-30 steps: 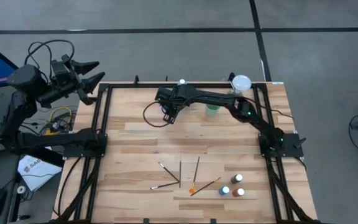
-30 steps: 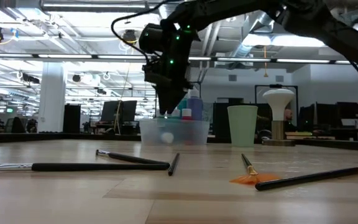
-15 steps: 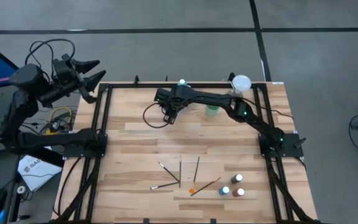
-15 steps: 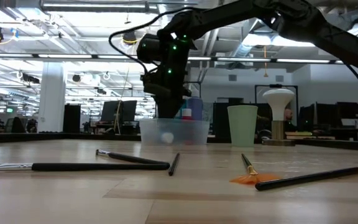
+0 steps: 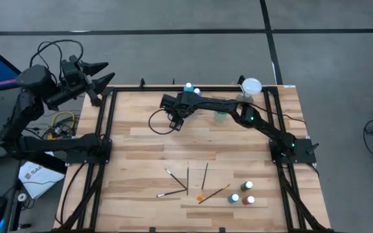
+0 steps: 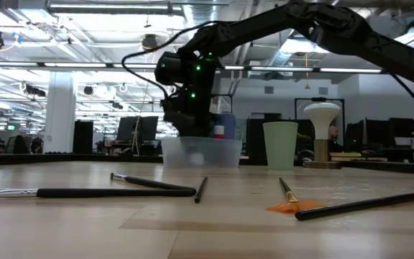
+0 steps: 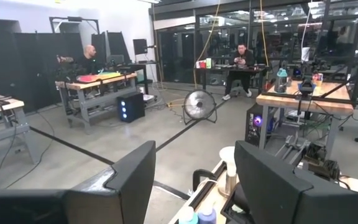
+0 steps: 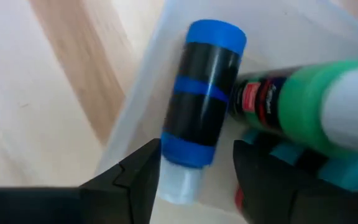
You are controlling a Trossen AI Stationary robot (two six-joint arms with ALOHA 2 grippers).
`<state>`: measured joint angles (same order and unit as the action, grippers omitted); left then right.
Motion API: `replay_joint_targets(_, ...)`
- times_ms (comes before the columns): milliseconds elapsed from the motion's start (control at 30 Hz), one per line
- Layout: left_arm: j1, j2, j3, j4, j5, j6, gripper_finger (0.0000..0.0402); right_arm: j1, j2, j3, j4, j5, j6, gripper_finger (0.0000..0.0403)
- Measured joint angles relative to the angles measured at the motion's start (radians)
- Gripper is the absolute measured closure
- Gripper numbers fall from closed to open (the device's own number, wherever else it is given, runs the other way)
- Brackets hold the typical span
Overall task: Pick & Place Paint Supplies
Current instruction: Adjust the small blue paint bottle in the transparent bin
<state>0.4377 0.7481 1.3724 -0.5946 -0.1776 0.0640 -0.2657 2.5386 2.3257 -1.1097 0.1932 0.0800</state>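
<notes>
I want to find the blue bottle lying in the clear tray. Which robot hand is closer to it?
Right. The right gripper hangs open just over the blue bottle in the tray; the left gripper is raised beyond the table's far left corner.

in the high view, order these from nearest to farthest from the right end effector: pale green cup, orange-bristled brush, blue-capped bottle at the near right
Measured from the right end effector, which hovers by the table's far edge:
1. pale green cup, just to its right along the far edge.
2. orange-bristled brush, among the brushes toward the near edge.
3. blue-capped bottle, right of that brush, in the near-right cluster.
</notes>
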Motion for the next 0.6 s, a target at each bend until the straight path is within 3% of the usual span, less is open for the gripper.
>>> replay_joint_targets(400,0.000,0.005,0.000,0.011,-0.001,-0.002,0.0188,-0.016,0.003,0.000,-0.043,-0.035,-0.005,0.0212)
replay_joint_targets(600,0.000,0.005,0.000,0.013,-0.002,-0.002,0.0188,-0.016,-0.001,-0.017,-0.063,-0.038,-0.008,0.0284)
